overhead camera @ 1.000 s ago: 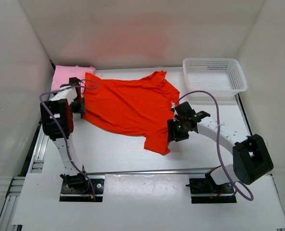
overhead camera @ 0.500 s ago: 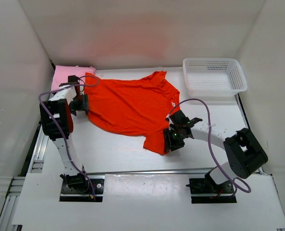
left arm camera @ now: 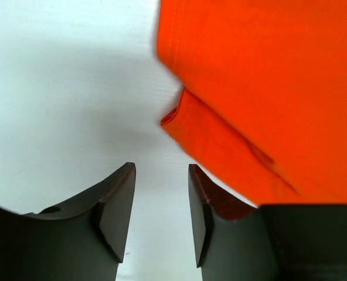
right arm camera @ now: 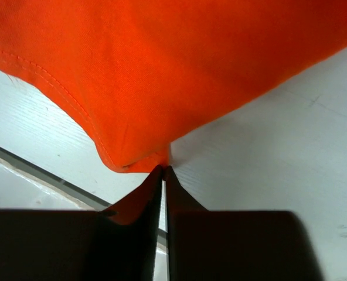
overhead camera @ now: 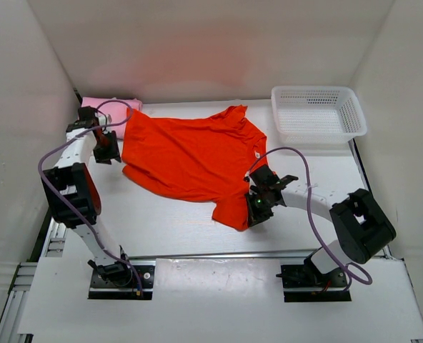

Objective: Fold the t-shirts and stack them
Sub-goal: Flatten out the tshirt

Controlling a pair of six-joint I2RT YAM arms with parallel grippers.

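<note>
The orange-red t-shirt lies spread flat across the middle of the table. A pink t-shirt lies at the back left, mostly hidden behind my left arm. My left gripper stands open just off the orange shirt's left edge. In the left wrist view the left gripper has only bare table between its fingers, and the shirt's folded hem lies to the right. My right gripper is at the shirt's near-right corner. In the right wrist view the right gripper is shut, its tips pinching the corner of the cloth.
A white mesh basket stands at the back right. A metal rail runs along the table's near edge. White walls close in the left, back and right sides.
My right gripper has shut on the shirt's near-right corner. My left arm has swung back and left along the shirt's left edge, covering more of the pink shirt.
</note>
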